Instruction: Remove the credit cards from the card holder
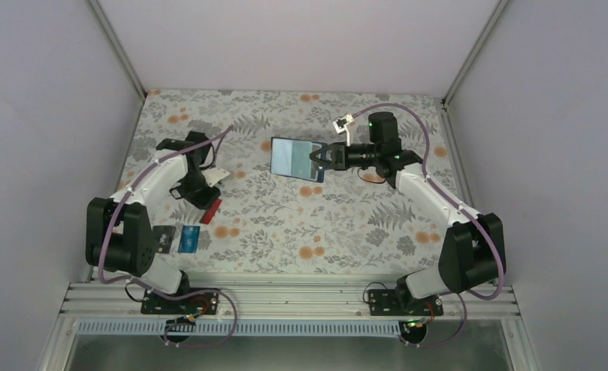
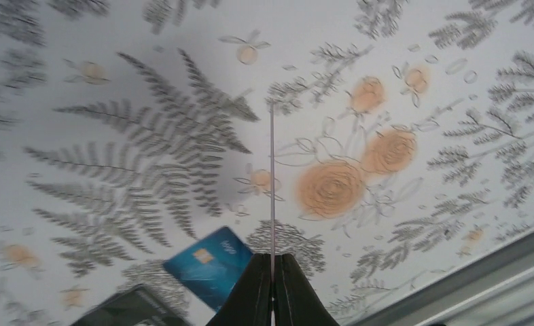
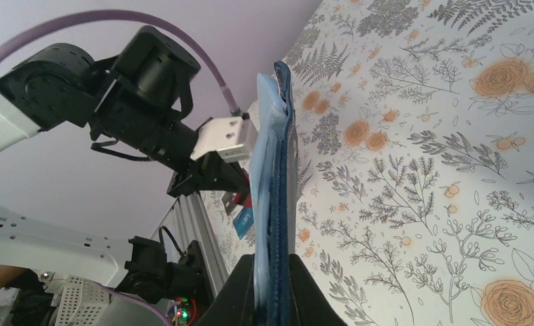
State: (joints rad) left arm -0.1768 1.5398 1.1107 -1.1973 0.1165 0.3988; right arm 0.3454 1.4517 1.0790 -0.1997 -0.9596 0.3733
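Top external view lays it out: the flower-print worktop [image 1: 285,232] carries everything. Over its far middle my right gripper [image 1: 317,160] is clamped tight on one edge of the navy card holder [image 1: 293,157], whose pale blue pocket side faces that camera. My left gripper [image 2: 272,268] hangs over the left side of the worktop, fingers pinched fully together on a red card [image 1: 211,207]. Its wrist camera sees that card only as a thin edge-on line standing out from the tips. The blue card [image 1: 189,239] and the black card [image 1: 164,236] lie side by side, just apart, near the near-left corner. I judge the step in hand is laying the red card down with them. To do it well I should bring it low and tilt it flat before letting go, so it does not flip or skid. It should land on bare cloth beside the blue card, not overlapping it. I cannot tell whether the pockets hold any more cards.
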